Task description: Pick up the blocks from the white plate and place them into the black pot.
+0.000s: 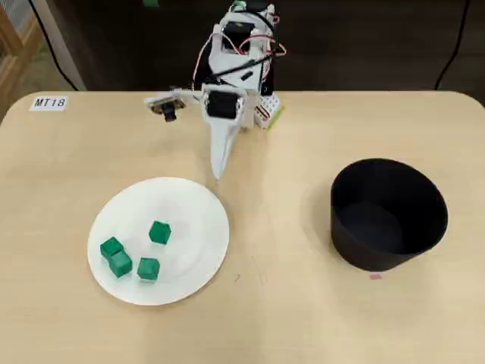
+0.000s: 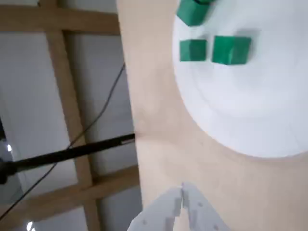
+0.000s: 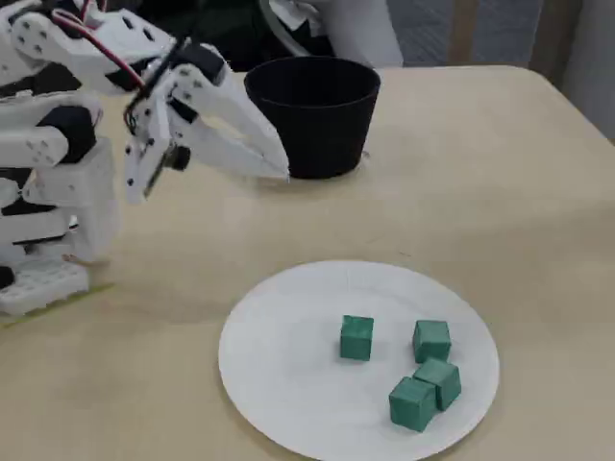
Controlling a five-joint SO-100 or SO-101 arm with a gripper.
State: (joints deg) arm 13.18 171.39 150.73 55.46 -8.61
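Several small green blocks [image 1: 159, 232] lie on the white plate [image 1: 193, 220] at the front left of the table in the overhead view; three sit close together and one is apart. They also show in the fixed view [image 3: 356, 338] on the plate [image 3: 288, 365] and in the wrist view [image 2: 231, 50] on the plate [image 2: 240, 106]. The black pot [image 1: 383, 262] stands empty at the right; in the fixed view [image 3: 312, 134] it is behind the arm. My gripper [image 1: 218, 173] is shut and empty, hovering just behind the plate's far rim [image 3: 281, 171] [image 2: 182, 190].
The arm's base [image 1: 242, 45] stands at the table's back edge. A label reading MT18 [image 1: 50, 102] is stuck at the back left corner. The table edge [image 2: 127, 96] runs close to the plate in the wrist view, with wooden framing beyond it.
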